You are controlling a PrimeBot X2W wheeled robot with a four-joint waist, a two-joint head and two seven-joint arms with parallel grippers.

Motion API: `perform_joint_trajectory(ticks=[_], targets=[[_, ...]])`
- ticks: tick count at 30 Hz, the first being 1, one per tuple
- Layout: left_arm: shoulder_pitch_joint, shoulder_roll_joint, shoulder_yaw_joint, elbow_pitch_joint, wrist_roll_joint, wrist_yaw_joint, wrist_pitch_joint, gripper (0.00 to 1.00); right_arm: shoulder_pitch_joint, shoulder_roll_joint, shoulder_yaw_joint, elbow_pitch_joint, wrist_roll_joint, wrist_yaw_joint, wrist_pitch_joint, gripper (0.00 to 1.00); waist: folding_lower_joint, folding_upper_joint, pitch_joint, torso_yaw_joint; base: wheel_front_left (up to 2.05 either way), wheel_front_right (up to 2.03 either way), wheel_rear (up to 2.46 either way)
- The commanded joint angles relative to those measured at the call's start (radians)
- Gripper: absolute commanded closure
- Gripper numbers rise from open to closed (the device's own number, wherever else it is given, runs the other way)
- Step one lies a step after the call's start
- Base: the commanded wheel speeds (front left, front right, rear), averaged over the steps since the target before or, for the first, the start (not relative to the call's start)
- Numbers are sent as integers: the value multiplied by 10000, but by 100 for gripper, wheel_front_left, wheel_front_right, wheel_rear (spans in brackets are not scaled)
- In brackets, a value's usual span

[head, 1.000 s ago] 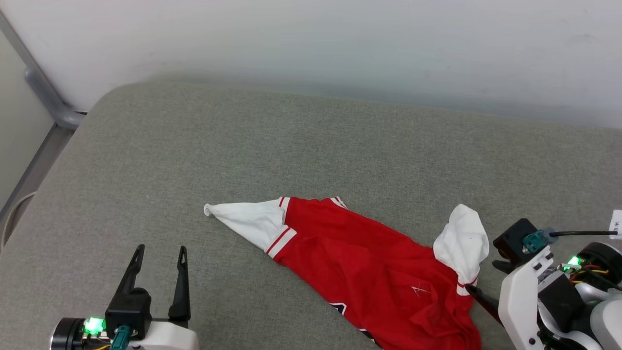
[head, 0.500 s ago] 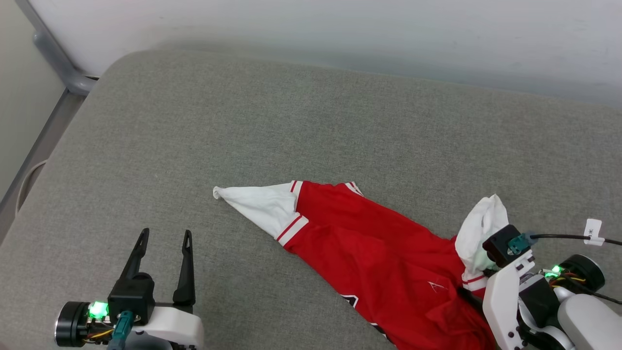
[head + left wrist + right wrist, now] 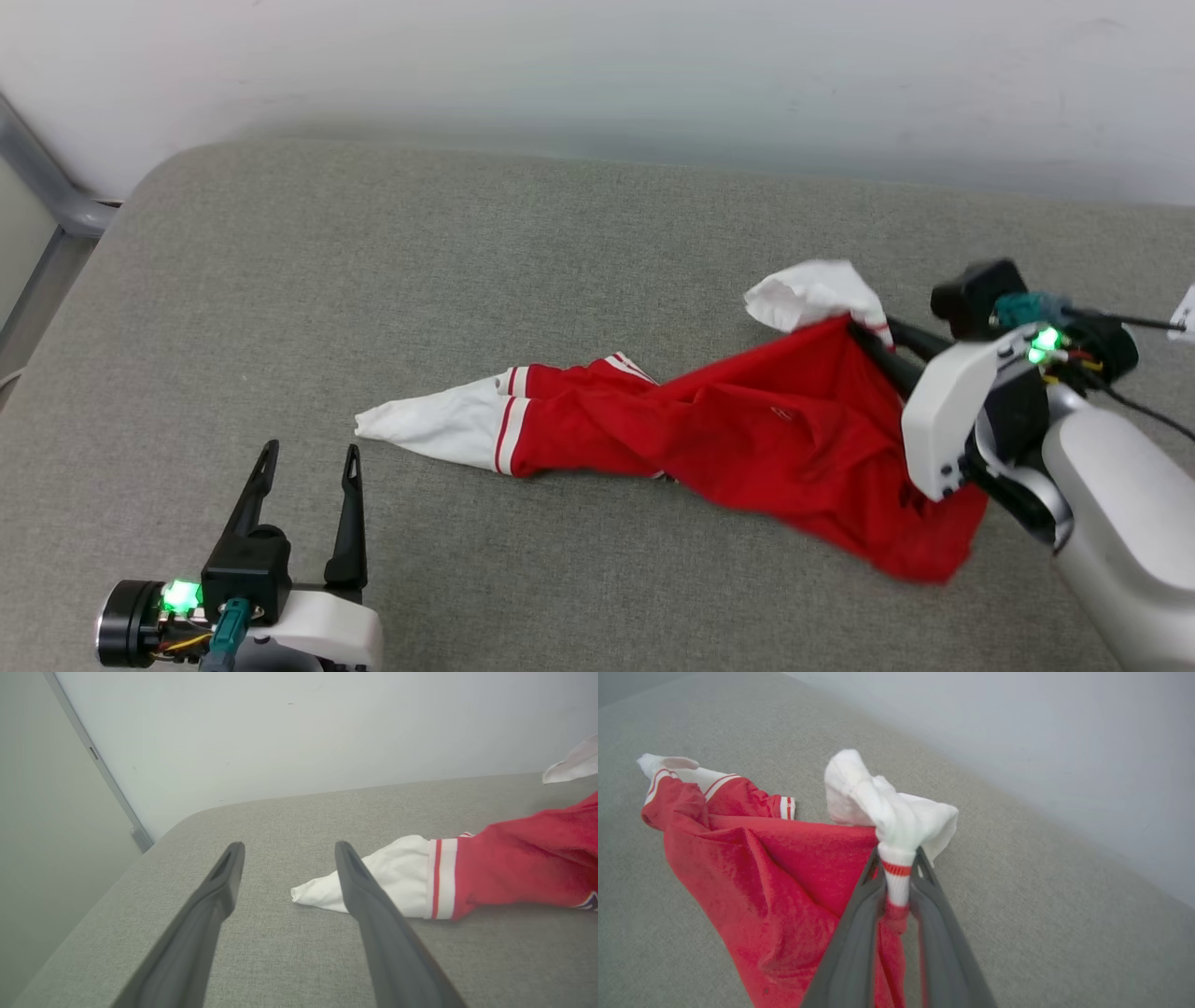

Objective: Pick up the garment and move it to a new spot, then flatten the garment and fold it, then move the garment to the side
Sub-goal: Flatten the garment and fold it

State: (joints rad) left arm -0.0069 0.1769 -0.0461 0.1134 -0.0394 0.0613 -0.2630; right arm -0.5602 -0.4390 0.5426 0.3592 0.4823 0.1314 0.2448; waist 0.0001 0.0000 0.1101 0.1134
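The garment (image 3: 747, 439), a red jersey with white sleeves and striped trim, stretches across the grey cushion (image 3: 373, 280). My right gripper (image 3: 864, 334) is shut on the striped seam of its right sleeve and holds that end raised; in the right wrist view the trim is pinched between the fingers (image 3: 896, 858) and the red body hangs down to the left (image 3: 775, 882). The other white sleeve (image 3: 429, 427) lies flat at the left. My left gripper (image 3: 308, 453) stands open just below that sleeve, holding nothing; the sleeve tip (image 3: 317, 895) lies beyond its fingertips (image 3: 285, 847).
A pale wall (image 3: 597, 75) runs behind the cushion. A grey metal frame (image 3: 47, 196) stands at the far left by the cushion's rounded corner. Bare cushion spreads behind and left of the garment.
My right gripper has shut on the right sleeve's seam and lifted it up and back, pulling the garment into a long stretched shape. The head camera shifted. The left gripper stays open in place.
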Motion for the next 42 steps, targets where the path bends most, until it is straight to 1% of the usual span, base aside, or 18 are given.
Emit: perform_joint_trajectory(ticks=[1, 4, 8, 13, 22, 29, 33, 34, 35, 36, 39, 42], targets=[[-111, 3, -4, 1, 34, -42, -24, 0, -500, 194, -89, 215, -86, -15, -324, 100, -1, 0, -5, -14, 0, 0, 0], [-91, -14, -19, 0, 38, -63, -24, 0, -844, 387, -207, 693, 14, -15, -697, 100, -1, 0, -19, 6, 0, 0, 0], [78, -28, 41, 12, -1, -14, -24, 0, -792, 410, -388, 1208, 193, -15, -903, 100, -1, 0, -70, -4, 0, 0, 0], [308, -88, 109, 28, -56, 70, -24, 0, 27, 98, -905, 2130, 656, -15, -1213, 100, -1, 0, -245, -149, 0, 0, 0], [595, -130, 149, 34, -40, 56, -24, 0, 2279, -294, -2803, 3462, 1691, -15, -2329, 100, -1, 0, -534, -478, 0, 0, 0], [663, -103, 162, 18, -9, 28, -24, 0, 3685, -197, -4530, 4119, 2606, -15, -2964, 100, -1, 0, -648, -602, 0, 0, 0], [740, -108, 143, 45, -11, 0, -24, 0, 4133, -12, -4821, 4233, 2642, -15, -3096, 100, -1, 0, -687, -681, 0, 0, 0], [756, -109, 144, 54, -10, -4, -24, 0, 4189, 44, -4895, 4171, 2661, -15, -3196, 70, -1, 0, -699, -703, 0, 0, 0], [769, -110, 143, 66, -9, -9, -24, 0, 4239, 73, -4968, 4098, 2586, -15, -3379, 37, -1, 0, -719, -723, 0, 0, 0], [778, -113, 141, 78, -8, -13, -24, 0, 4285, 83, -5070, 4016, 2456, -15, -3626, 0, -1, 0, -750, -748, 0, 0, 0], [809, -96, 151, 99, -6, -28, -24, 0, 4400, 173, -5404, 3662, 2012, -15, -4391, 0, -1, 0, -865, -834, 0, 0, 0], [807, -71, 124, 111, 3, -65, -24, 0, 4517, 244, -6024, 3074, 1277, -13, -4885, 0, -1, 0, -1000, -908, 0, 0, 0]])
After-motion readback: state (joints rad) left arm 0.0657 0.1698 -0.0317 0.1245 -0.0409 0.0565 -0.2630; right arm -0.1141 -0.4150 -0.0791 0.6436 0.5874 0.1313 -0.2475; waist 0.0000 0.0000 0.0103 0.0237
